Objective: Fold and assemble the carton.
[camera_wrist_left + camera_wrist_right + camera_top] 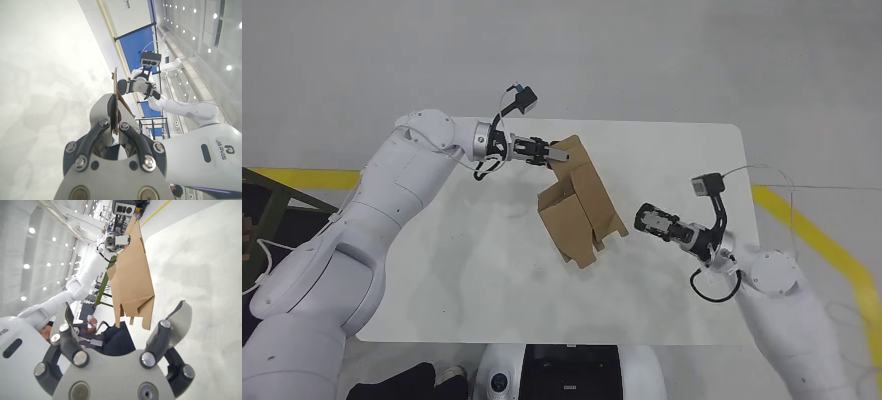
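The left pincer [558,155] was clamped tight on a flap of the brown corrugated cardboard carton [582,200]. Its two grey fingers [99,113] pressed against either face of the board's fluted edge with no gap between pad and card. In the top view that grip sat at the carton's 11 o'clock corner. From there the carton ran toward 5 o'clock as a partly opened sleeve, with one panel swung out toward 8 o'clock and short slotted flaps at its 5 o'clock end. From the right wrist view the carton hung tilted from the grip, its slotted flaps at the near end. Whether its lower edge touched the surface below could not be told. The right pincer [645,217] was spread wide with nothing between its fingers. It was at the carton's 4 o'clock, near the slotted end but apart from it, with its tips pointing toward 10 o'clock at the card. Beneath both lay the white rounded-corner bench [472,280]. The carton was over its middle, a little toward 12 o'clock, and the right pincer was over its 3 o'clock part. On the grey floor a yellow painted line [802,225] ran past the bench at 3 o'clock.
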Robot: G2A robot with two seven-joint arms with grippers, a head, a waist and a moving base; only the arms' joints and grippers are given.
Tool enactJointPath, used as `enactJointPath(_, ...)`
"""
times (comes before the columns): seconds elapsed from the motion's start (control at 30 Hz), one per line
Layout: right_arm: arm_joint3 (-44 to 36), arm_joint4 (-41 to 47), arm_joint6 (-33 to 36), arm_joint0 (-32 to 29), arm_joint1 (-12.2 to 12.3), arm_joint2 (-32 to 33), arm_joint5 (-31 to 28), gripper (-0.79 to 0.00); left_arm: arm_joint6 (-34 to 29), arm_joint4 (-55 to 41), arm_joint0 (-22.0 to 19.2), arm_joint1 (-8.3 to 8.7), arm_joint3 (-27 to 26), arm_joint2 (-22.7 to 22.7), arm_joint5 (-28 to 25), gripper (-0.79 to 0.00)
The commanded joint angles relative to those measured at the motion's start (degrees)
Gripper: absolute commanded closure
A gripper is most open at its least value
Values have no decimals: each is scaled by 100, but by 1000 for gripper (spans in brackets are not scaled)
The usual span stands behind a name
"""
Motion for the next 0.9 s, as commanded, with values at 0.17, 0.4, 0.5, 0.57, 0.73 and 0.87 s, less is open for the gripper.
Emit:
enactJointPath(0.17,370,433,257,279,-30,-143,51,-785,0,0,0,0,0,0,0,0)
enactJointPath(0.4,370,433,257,279,-30,-143,51,-785,0,0,0,0,0,0,0,0)
enactJointPath(0.5,370,433,257,279,-30,-143,51,-785,0,0,0,0,0,0,0,0)
enactJointPath(0.57,339,334,254,287,-30,-190,223,-785,77,20,37,0,-41,-4,32,0)
enactJointPath(0.73,567,80,288,533,-26,-236,506,-785,-26,74,213,30,-358,-85,228,0)
enactJointPath(0.87,957,355,656,841,-44,-319,584,-785,-238,61,312,13,-489,-90,332,0)
